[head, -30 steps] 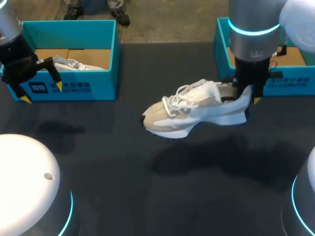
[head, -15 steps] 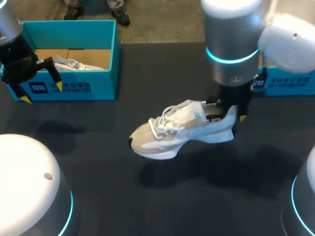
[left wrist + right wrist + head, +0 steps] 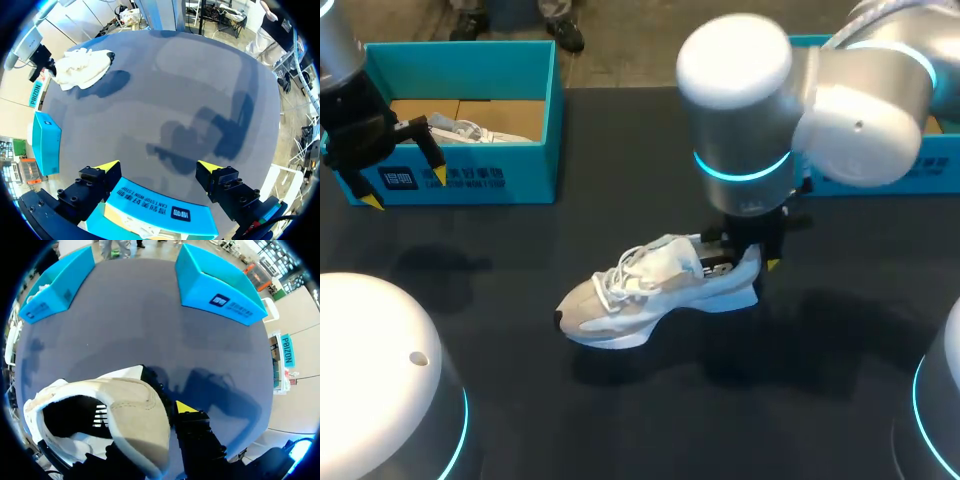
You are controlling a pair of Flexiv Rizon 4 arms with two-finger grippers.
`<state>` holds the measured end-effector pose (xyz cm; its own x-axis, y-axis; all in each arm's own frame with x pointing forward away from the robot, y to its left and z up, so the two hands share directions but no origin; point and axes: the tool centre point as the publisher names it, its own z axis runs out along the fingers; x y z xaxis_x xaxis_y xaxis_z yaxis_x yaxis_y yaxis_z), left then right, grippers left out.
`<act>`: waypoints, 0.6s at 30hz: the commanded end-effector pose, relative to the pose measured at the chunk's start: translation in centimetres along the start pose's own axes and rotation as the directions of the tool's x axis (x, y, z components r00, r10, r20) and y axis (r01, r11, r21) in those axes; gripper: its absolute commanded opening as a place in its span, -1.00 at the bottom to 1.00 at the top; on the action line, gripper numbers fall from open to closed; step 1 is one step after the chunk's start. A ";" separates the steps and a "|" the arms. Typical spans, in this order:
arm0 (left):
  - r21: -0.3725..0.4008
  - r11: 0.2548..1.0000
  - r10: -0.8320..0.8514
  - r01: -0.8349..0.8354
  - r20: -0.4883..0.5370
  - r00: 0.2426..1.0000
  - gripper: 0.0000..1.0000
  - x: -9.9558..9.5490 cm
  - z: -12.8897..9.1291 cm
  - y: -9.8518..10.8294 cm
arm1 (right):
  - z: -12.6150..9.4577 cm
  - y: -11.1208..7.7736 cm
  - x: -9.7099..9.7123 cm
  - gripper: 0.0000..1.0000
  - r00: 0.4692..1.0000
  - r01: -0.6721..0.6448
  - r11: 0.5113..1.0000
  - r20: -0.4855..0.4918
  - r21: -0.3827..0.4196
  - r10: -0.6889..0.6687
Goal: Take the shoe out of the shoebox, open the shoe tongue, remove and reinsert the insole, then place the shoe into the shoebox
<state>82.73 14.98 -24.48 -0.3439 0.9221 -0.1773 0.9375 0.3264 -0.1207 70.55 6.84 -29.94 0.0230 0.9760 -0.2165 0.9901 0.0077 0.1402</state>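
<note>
The right arm has carried the shoe (image 3: 640, 290) away from the right-hand shoebox (image 3: 930, 165), across toward the middle of the table (image 3: 620, 420) and lower down, while the left arm has not stirred. The right gripper (image 3: 745, 265) is clamped on the shoe's heel, one finger inside the opening and one outside. The toe points toward the left arm's side, and the sole is still clear of the table. The left gripper (image 3: 159, 167) hangs over the front wall of the left-hand shoebox (image 3: 470, 178) with its fingers wide apart and nothing between them; a second shoe (image 3: 460, 130) lies in that box. By my reading only the first step is done: the shoe is out. Opening the tongue, pulling and refitting the insole, and boxing the shoe are all left.
</note>
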 end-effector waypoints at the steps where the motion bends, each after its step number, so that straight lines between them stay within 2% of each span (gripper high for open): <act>1: -0.002 1.000 0.001 -0.001 -0.001 1.000 1.00 0.0 0.0 -0.1 | 2.7 0.1 2.4 -1.00 1.000 0.012 1.000 -0.003 0.016 -0.012; 9: -0.002 1.000 0.001 -0.001 -0.001 1.000 1.00 0.0 0.0 -0.1 | 5.0 0.5 4.1 -1.00 1.000 -0.010 1.000 -0.011 -0.002 0.010; 18: -0.002 1.000 0.001 -0.001 -0.001 1.000 1.00 0.0 0.0 -0.1 | 7.3 0.6 4.6 -1.00 0.998 -0.062 0.998 -0.019 -0.023 0.062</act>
<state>82.73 14.98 -24.48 -0.3439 0.9221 -0.1773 0.9375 0.3264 -0.1207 72.30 9.48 -37.03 0.0798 0.9784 -0.1906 0.9841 -0.0468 0.1714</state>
